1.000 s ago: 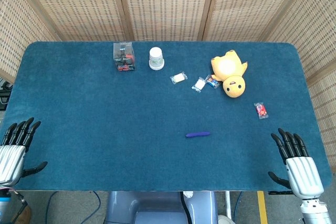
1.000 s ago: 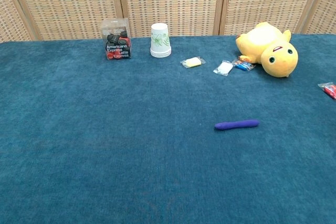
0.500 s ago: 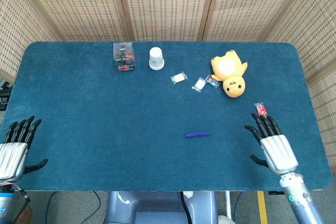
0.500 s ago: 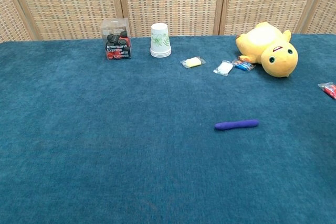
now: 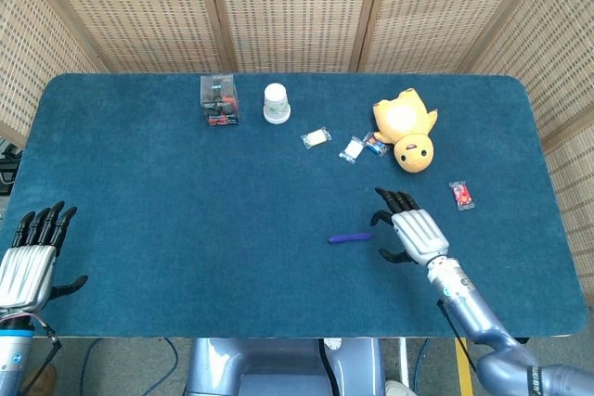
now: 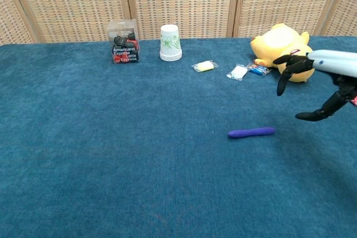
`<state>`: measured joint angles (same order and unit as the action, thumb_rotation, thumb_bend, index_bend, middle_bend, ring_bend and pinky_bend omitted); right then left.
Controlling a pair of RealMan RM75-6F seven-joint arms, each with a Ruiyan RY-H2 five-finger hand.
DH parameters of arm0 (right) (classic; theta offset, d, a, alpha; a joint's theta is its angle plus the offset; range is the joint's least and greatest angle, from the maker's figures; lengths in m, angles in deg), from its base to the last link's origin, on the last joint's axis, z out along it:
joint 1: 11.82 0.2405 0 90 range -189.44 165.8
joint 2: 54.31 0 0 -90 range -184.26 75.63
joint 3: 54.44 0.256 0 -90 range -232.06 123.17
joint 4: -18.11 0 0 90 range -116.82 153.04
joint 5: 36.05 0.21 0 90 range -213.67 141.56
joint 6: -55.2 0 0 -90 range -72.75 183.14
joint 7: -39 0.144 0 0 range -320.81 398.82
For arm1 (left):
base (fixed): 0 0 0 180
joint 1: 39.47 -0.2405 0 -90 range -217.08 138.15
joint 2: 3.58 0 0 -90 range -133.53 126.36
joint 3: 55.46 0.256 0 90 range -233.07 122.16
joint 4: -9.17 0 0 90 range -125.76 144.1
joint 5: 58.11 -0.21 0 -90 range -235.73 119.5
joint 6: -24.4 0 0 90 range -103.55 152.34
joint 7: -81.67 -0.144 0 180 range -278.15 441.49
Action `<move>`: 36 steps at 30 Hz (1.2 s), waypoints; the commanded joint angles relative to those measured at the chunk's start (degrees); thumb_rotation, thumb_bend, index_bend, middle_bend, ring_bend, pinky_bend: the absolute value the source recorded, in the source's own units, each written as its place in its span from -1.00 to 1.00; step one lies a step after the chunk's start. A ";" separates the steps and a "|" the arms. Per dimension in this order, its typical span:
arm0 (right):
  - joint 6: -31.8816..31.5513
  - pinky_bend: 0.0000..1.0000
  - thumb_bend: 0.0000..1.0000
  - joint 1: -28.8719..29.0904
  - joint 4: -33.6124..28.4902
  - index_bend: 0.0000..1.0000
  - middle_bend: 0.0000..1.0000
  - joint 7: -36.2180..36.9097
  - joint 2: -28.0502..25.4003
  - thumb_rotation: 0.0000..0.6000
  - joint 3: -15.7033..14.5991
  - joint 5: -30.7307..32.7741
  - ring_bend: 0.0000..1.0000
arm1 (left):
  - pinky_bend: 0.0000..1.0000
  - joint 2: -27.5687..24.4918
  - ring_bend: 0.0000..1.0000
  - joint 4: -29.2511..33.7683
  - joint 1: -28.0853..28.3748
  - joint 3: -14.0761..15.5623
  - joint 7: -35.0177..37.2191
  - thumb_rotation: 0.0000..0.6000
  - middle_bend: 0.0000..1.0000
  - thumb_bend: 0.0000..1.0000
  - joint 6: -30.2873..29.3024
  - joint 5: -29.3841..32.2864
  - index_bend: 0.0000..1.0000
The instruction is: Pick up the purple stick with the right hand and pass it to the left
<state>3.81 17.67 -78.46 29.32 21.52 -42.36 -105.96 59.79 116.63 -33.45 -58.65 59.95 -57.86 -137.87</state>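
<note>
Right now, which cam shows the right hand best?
Head view: the whole right hand shows from above, fingers apart, just right of the purple stick, not touching it. Chest view shows only dark fingertips and part of the palm at the frame's right edge.

- A slim purple stick (image 5: 350, 237) lies flat on the blue cloth, toward the near, right part of the table, its length running roughly left to right.
- In the chest view the stick (image 6: 251, 132) shows a smooth, rounded body with blunt ends, the right end sitting very slightly higher in the frame than the left.
- Nothing touches it; it rests alone on bare cloth.
</note>
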 commanded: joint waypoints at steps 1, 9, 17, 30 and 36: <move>2.07 -1.00 -0.16 2.52 2.75 -0.16 -1.00 -2.13 3.34 1.00 0.66 4.86 -1.00 | -1.00 0.07 -1.00 -0.10 0.21 0.01 0.00 1.00 -1.00 -1.00 0.39 0.40 -1.00; 2.02 -1.00 -0.12 5.33 8.04 -0.12 -1.00 -5.54 8.87 1.00 -0.18 9.79 -1.00 | -1.00 0.22 -1.00 -0.21 0.94 0.15 -0.12 1.00 -1.00 -1.00 1.62 1.38 -1.00; 1.45 -1.00 -0.04 6.59 12.07 -0.10 -1.00 -6.56 12.54 1.00 -1.09 11.43 -1.00 | -1.00 0.25 -1.00 -0.39 1.24 0.21 -0.05 1.00 -1.00 -1.00 1.90 1.98 -1.00; 0.63 -1.00 -0.04 8.51 15.35 -0.07 -1.00 -9.69 17.23 1.00 -1.85 14.07 -1.00 | -1.00 0.19 -1.00 -0.22 1.72 0.55 -0.06 1.00 -1.00 -1.00 2.29 1.89 -1.00; 0.24 -1.00 -0.03 9.10 16.20 -0.04 -1.00 -10.71 18.59 1.00 -2.02 14.87 -1.00 | -1.00 0.03 -1.00 -0.22 1.60 0.67 0.35 1.00 -1.00 -1.00 1.92 1.76 -1.00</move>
<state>4.11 26.70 -62.34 18.70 40.02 -44.35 -91.16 59.82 116.40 -31.84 -57.98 60.30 -55.94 -136.11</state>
